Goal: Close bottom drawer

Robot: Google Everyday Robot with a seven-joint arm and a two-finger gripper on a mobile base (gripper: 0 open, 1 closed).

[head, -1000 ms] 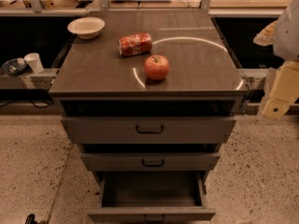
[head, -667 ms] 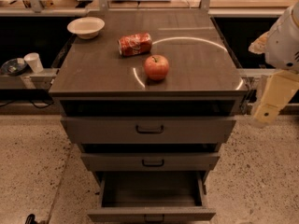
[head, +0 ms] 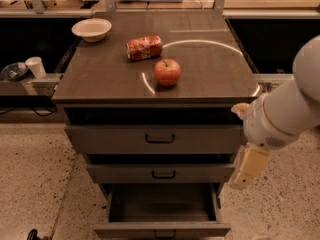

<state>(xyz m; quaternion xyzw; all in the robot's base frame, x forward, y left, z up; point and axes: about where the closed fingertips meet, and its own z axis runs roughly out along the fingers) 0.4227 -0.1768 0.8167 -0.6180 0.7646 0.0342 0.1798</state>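
The bottom drawer [head: 162, 202] is the lowest of three grey-brown drawers and stands pulled far out, its deep box empty. Its flat front panel [head: 125, 231] is at the bottom edge of the camera view, with a small dark handle [head: 164, 233]. My gripper [head: 248, 167] is a cream-coloured piece hanging from the white arm [head: 285, 114]. It is just off the cabinet's right side, level with the middle drawer, above and right of the bottom drawer. It holds nothing that I can see.
The top drawer [head: 160, 139] and middle drawer [head: 162, 174] stick out slightly. On the cabinet top [head: 100, 79] are an apple [head: 167, 72], a red can [head: 144, 47] lying down and a white bowl [head: 92, 29]. A white cup [head: 35, 66] stands on the left ledge. Speckled floor lies on both sides.
The arm has swung in from the right edge, leftward and down, bringing the gripper close to the cabinet's right side. The drawers and the things on top have not moved.
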